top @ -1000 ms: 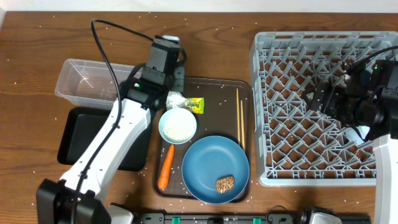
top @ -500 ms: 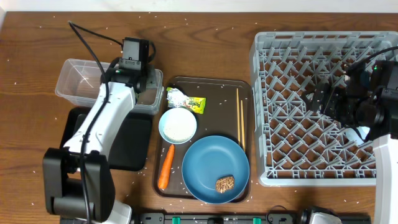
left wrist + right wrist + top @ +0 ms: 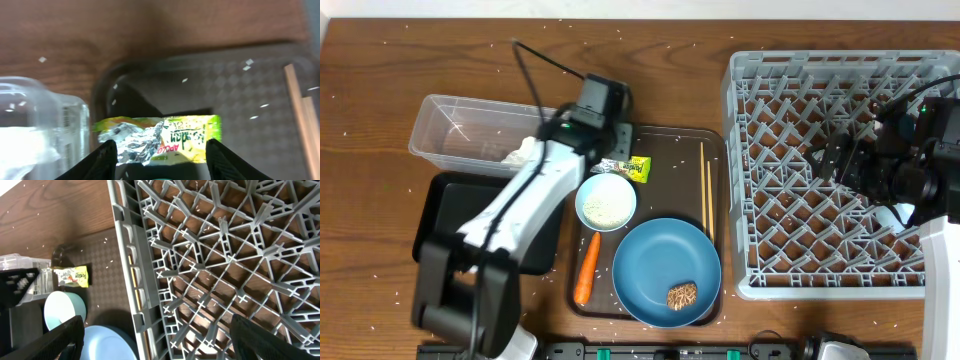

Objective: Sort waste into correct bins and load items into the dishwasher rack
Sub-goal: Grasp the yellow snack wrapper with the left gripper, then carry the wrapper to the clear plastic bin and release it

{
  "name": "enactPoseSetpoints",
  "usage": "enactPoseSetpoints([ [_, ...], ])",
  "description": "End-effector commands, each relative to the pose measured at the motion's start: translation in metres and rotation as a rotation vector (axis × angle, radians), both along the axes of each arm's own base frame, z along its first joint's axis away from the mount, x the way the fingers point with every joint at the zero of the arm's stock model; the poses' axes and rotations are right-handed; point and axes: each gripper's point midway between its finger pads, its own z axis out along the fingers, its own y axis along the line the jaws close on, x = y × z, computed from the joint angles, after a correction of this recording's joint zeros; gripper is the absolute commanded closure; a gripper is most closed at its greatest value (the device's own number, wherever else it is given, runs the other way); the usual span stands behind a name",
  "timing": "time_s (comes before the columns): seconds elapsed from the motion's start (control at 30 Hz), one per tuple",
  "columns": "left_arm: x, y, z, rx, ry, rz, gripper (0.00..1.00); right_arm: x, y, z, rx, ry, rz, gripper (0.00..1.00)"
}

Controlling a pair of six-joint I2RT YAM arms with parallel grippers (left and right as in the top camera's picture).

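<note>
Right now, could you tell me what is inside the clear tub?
A white tissue lies near the right end of the clear tub; the left arm covers that corner, so anything there is hidden.

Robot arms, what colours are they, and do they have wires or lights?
The left arm is white with black joints, a thin black cable looping off it and a tiny green light. The right arm is mostly black, also with a green light. Both have flat black fingers.
</note>
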Motion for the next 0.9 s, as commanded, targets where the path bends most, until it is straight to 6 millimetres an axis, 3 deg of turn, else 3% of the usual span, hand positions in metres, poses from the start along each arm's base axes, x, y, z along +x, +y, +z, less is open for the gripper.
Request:
enactPoseSetpoints([
  [0.0, 0.001, 0.010, -0.035, 0.102, 0.047, 0.029, 0.42, 0.000, 0.005, 0.002, -0.006, -0.010, 0.030, 0.14],
  [0.23, 0.009, 0.022, -0.068, 0.108, 0.071, 0.230, 0.42, 0.000, 0.005, 0.001, -0.006, -0.007, 0.030, 0.14],
  [0.5, 0.025, 0.025, -0.067, 0.098, 0.006, 0.302, 0.44, -0.002, 0.005, -0.003, -0.003, 0.009, 0.030, 0.13],
  [0.63, 0.024, 0.024, -0.068, 0.099, 0.010, 0.301, 0.57, -0.002, 0.005, -0.003, -0.002, 0.010, 0.030, 0.13],
  [0.77, 0.024, 0.021, -0.070, 0.084, 0.017, 0.293, 0.60, -0.002, 0.005, -0.003, -0.002, 0.011, 0.030, 0.13],
  [0.87, 0.027, 0.015, -0.072, 0.058, 0.015, 0.282, 0.79, -0.002, 0.005, -0.003, -0.002, 0.012, 0.030, 0.12],
])
